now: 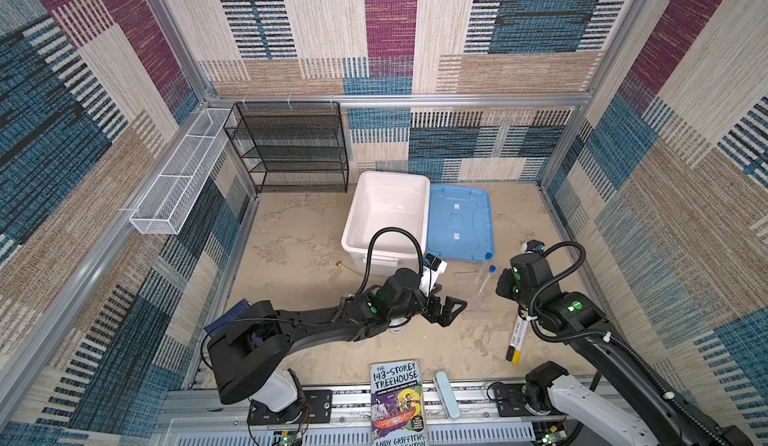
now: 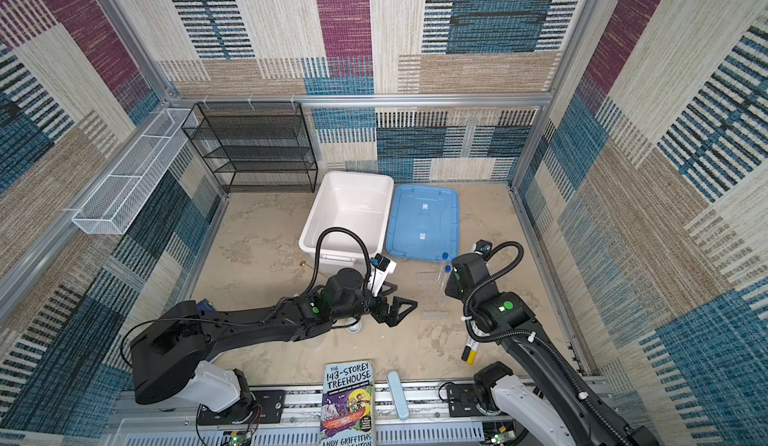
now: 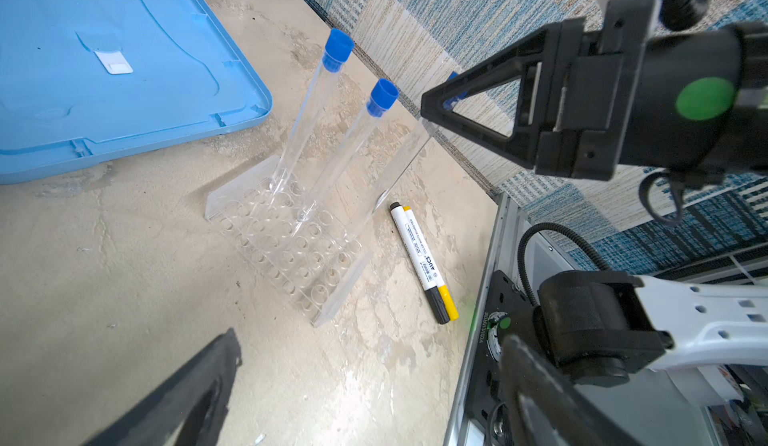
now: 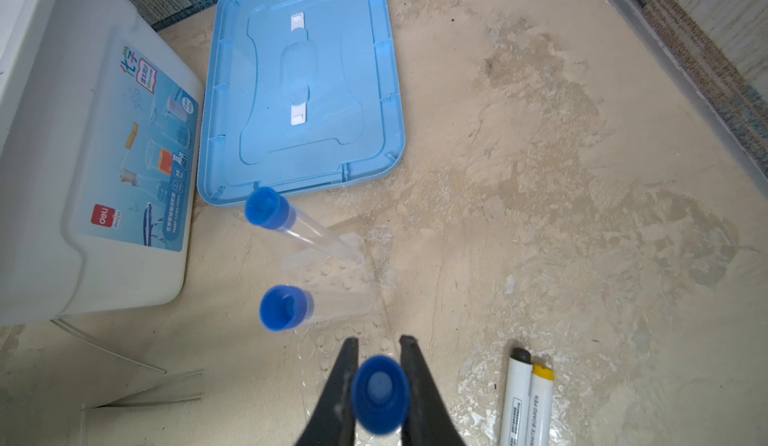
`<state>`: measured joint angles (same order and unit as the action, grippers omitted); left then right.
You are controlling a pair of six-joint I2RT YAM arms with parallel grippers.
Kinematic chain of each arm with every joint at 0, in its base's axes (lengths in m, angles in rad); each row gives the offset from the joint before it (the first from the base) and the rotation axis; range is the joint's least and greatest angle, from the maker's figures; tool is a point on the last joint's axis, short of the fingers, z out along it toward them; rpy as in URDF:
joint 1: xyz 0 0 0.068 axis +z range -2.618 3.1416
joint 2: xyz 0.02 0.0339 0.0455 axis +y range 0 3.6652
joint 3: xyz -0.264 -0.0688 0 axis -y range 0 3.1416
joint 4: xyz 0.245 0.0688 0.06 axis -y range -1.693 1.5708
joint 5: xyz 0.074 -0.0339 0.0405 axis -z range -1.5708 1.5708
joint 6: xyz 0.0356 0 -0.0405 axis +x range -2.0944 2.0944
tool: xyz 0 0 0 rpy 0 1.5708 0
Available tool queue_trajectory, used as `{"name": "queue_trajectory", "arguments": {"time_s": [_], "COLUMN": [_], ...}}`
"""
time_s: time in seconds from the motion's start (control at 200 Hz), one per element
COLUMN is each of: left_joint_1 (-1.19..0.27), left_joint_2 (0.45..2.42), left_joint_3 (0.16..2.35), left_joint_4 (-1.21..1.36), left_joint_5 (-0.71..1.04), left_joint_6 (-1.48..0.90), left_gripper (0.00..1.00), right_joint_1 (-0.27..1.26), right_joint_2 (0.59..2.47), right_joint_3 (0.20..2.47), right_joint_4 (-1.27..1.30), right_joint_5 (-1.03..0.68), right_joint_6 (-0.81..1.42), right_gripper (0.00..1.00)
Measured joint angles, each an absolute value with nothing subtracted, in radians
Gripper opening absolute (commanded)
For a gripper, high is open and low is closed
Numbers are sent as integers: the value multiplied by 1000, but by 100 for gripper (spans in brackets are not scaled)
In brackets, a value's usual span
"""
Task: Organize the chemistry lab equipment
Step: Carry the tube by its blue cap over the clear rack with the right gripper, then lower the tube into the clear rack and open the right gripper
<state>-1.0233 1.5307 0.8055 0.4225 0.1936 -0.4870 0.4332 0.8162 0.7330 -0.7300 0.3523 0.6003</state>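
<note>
A clear rack (image 3: 286,244) stands on the sandy floor with two blue-capped tubes (image 3: 307,111) (image 3: 353,149) upright in it. My right gripper (image 4: 380,340) hangs over the rack, shut on a third blue-capped tube (image 4: 380,394) just under its cap. In both top views the right gripper's wrist (image 1: 505,286) hides that tube. My left gripper (image 1: 451,311) hovers open and empty left of the rack. A brass-tipped rod (image 1: 345,266) lies by the bin. A small grey dish (image 1: 397,327) peeks from under the left arm. Thin glass sticks (image 4: 124,354) lie beside the bin.
A white bin (image 1: 349,236) and its blue lid (image 1: 459,223) sit behind the rack. Black and yellow markers (image 1: 515,340) lie at the right. A book (image 1: 397,402) and a pale blue case (image 1: 446,394) rest at the front edge. A black mesh shelf (image 1: 291,149) stands at the back left.
</note>
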Motion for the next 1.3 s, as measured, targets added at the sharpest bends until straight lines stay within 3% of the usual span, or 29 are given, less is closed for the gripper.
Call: {"name": "queue_trajectory", "arguments": {"time_s": [0.436, 1.297], "left_joint_1": [-1023, -1021], "left_joint_2": [1547, 1579], "left_joint_3": [809, 832], "left_joint_4": [429, 426], "left_joint_5": [216, 217], "left_joint_6": [-487, -487], "left_gripper": [100, 99], "right_joint_1": [478, 741], "right_joint_2": [825, 849], "right_joint_3": [689, 591], "right_joint_4": [-675, -587], "right_joint_5": [425, 706], "right_joint_6": [628, 672], "right_gripper": [15, 14]}}
